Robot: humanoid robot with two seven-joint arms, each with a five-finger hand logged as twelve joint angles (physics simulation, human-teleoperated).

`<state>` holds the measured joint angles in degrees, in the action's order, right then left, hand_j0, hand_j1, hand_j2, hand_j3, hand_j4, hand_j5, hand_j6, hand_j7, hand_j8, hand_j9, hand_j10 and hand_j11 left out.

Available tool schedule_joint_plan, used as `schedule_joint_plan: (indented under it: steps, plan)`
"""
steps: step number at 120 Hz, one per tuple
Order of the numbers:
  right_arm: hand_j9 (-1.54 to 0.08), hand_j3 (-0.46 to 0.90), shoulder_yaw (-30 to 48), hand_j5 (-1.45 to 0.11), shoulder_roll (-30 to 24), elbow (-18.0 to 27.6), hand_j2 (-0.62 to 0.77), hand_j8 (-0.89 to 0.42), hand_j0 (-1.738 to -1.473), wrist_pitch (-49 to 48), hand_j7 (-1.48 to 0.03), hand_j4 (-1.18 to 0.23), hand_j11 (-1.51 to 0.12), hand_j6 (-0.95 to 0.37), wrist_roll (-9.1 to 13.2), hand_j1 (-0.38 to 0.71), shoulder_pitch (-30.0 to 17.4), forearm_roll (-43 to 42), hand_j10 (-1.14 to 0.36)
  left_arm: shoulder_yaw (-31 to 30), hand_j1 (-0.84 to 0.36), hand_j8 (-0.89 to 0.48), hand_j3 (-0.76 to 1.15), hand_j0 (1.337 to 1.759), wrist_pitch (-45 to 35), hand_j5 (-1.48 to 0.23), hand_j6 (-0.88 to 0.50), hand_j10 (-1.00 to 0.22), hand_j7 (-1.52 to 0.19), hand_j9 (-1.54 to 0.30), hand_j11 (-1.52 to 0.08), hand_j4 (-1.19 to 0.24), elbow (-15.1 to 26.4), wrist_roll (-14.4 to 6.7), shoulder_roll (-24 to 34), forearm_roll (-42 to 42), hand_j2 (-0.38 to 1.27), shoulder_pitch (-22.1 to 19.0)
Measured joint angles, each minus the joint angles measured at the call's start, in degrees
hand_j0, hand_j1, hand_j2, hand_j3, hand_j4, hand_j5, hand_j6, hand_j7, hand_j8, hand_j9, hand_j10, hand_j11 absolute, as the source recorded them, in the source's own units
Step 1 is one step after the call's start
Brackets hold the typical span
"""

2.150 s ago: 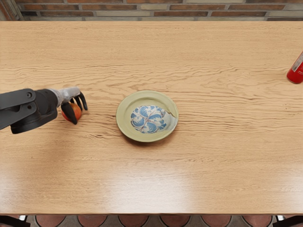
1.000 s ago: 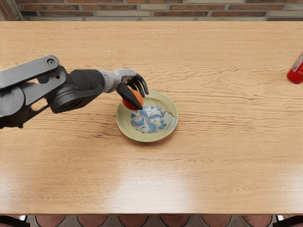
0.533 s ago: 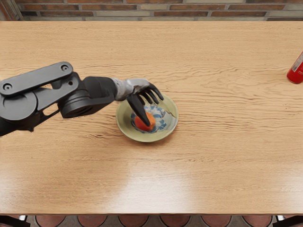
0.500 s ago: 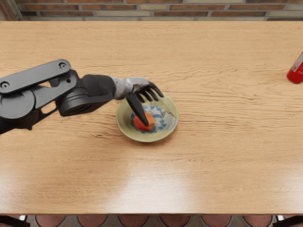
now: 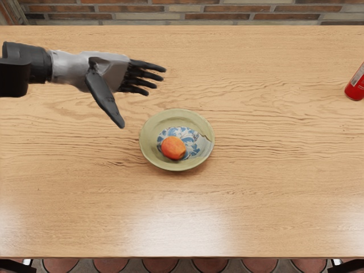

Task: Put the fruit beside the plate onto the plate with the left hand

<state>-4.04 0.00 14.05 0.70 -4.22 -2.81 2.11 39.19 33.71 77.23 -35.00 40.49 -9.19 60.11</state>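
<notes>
- Plainly, the fruit (image 5: 173,148), round and orange-red, lay in the plate (image 5: 147,142), resting on the blue-and-white pattern at its middle, slightly left of centre.
- The plate, round with an olive-green rim, sat flat near the middle of the wooden counter (image 5: 256,187).
- The left hand (image 5: 111,74) hung over the counter up and to the left of the plate, well apart from both plate and fruit, with its arm coming in from the left edge.
- Its fingers (image 5: 145,74) were spread wide and nearly straight, pointing right and holding nothing, while the thumb slanted down toward the near side.
- A red can (image 5: 356,83) stood at the counter's right edge, partly cut off, well apart from the plate.
- A brick wall (image 5: 170,11) ran behind the counter's far edge.
</notes>
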Motion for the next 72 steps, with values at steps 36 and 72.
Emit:
schedule_joint_plan:
  steps: [36,72]
  plan:
    - [-0.01,0.0,0.0,-0.01,0.0,0.0,0.0,-0.01,-1.658,0.0,-0.01,-0.01,-0.01,-0.01,0.0,-0.34,0.0,0.0,-0.01,1.2,0.33,-0.01,0.0,1.658,1.3,-0.02,-0.01,-0.01,-0.02,-0.02,-0.02,-0.01,-4.5,0.0,14.5,22.8,0.0,-11.9]
    - [-0.01,0.0,0.0,-0.01,0.0,0.0,0.0,-0.01,-1.658,0.0,-0.01,-0.01,-0.01,-0.01,0.0,-0.34,0.0,0.0,-0.01,0.8,0.34,0.0,0.0,1.658,1.3,-0.01,0.0,0.0,-0.01,-0.01,-0.01,0.0,-8.9,0.0,16.5,25.9,0.0,-11.9]
